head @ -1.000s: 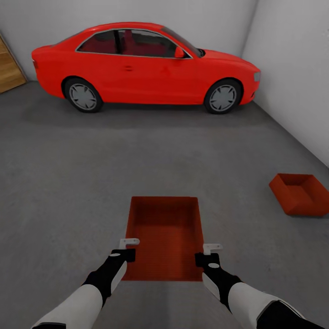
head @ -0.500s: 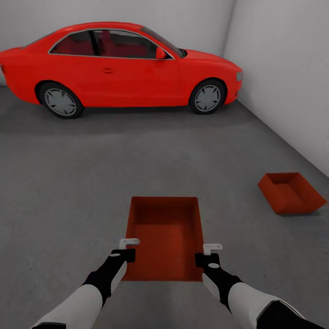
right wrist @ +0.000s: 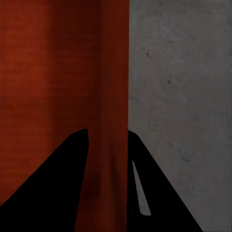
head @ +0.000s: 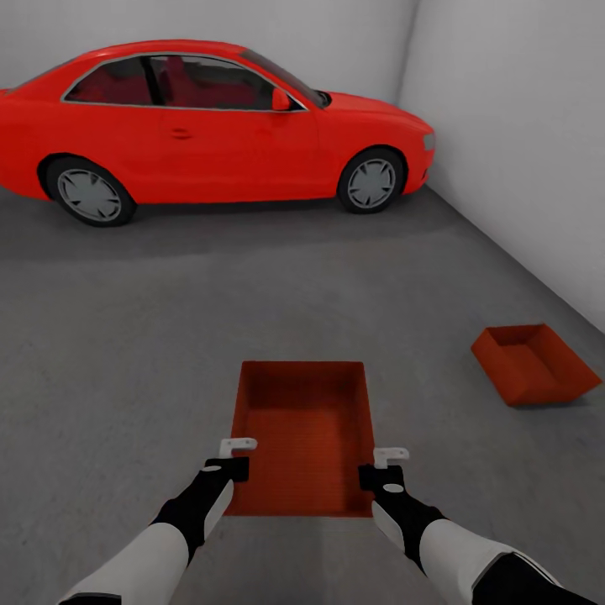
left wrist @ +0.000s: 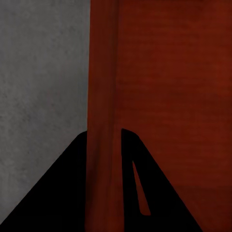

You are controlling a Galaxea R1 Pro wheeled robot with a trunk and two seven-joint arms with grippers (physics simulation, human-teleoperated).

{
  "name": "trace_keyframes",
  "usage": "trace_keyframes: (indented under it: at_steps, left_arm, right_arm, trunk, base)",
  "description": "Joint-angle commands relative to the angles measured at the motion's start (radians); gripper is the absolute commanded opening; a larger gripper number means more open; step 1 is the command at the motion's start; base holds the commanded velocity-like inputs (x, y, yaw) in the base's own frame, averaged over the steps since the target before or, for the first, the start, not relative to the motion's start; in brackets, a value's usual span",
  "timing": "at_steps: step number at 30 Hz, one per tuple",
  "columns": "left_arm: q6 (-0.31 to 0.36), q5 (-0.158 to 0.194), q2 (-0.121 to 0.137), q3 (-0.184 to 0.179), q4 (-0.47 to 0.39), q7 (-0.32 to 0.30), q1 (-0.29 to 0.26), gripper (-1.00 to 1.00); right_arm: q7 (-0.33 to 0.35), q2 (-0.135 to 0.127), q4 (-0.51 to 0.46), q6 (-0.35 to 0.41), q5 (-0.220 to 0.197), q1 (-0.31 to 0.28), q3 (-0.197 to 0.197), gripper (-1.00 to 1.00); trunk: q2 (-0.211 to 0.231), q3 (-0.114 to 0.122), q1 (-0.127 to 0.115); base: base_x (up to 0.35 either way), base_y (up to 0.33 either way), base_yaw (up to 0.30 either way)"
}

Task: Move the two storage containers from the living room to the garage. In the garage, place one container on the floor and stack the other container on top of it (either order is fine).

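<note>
While both grippers clamp held container (head: 304,433) | red car (head: 210,122) ahead | second container (head: 532,363) right

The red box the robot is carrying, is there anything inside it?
Empty. The head view looks straight down into the carried box and shows just its bare red bottom and walls, with nothing lying in it.

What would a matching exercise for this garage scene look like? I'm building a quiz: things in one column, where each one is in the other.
Things:
1. held bin
2. second bin
3. car
4. left gripper

Places:
A. parked by the back wall
B. clamped on a bin's side wall
C. between both grippers, in front of the robot
D. alone on the floor near the right wall

Pairs: 1-C, 2-D, 3-A, 4-B
</note>
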Motion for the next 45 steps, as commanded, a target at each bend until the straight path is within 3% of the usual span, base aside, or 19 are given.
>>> trace_keyframes:
  at_steps: [1, 25, 45]
  left_arm:
    - [0.006, 0.008, 0.004, 0.020, -0.042, 0.004, -0.001, -1.00]
    - [0.006, 0.008, 0.004, 0.020, -0.042, 0.004, -0.001, -1.00]
    - [0.006, 0.008, 0.004, 0.020, -0.042, 0.004, -0.001, -1.00]
  right_arm:
    - [0.000, -0.001, 0.053, -0.001, -0.011, 0.000, 0.027, -1.00]
    - [0.000, -0.003, 0.053, -0.002, -0.011, 0.000, 0.027, -1.00]
    - [0.000, 0.000, 0.053, -0.001, -0.011, 0.000, 0.028, -1.00]
  trunk:
    - [-0.001, -0.001, 0.001]
    - [-0.001, -0.001, 0.001]
    - [-0.001, -0.001, 0.001]
  base:
    - [0.321, 0.000, 0.000]
    - [0.321, 0.000, 0.000]
    - [0.321, 0.000, -0.225]
